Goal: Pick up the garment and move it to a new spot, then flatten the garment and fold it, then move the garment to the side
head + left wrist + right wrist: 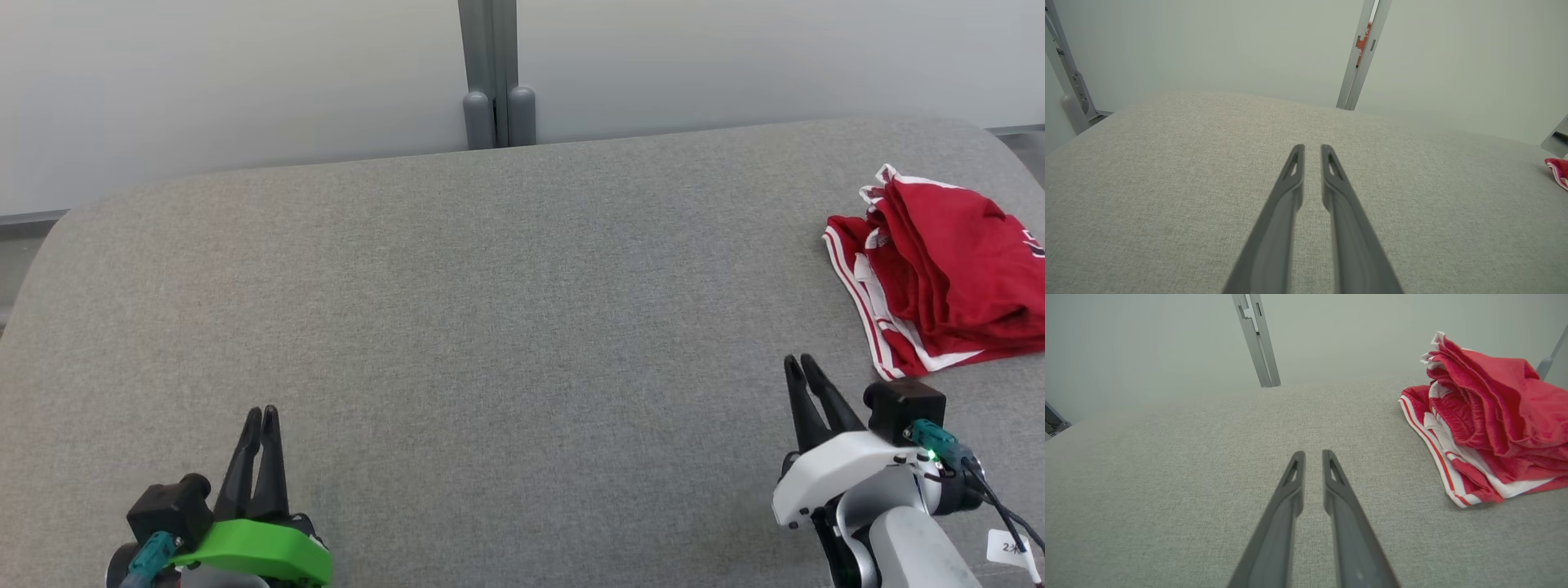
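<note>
The garment lies bunched near the table's three-o'clock edge; broad grey top stretches toward nine. Left gripper at seven, right gripper at five, jaws barely apart, empty.

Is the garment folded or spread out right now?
Folded loosely: the garment lies in a compact, rumpled stack of layers, not spread flat.

A red soft-fabric garment with white trim and narrow red-and-white stripes along one edge lies in a loose, rumpled pile, its layers stacked unevenly. It rests at the far right of a grey woven fabric surface, partly cut off by the picture's edge.
</note>
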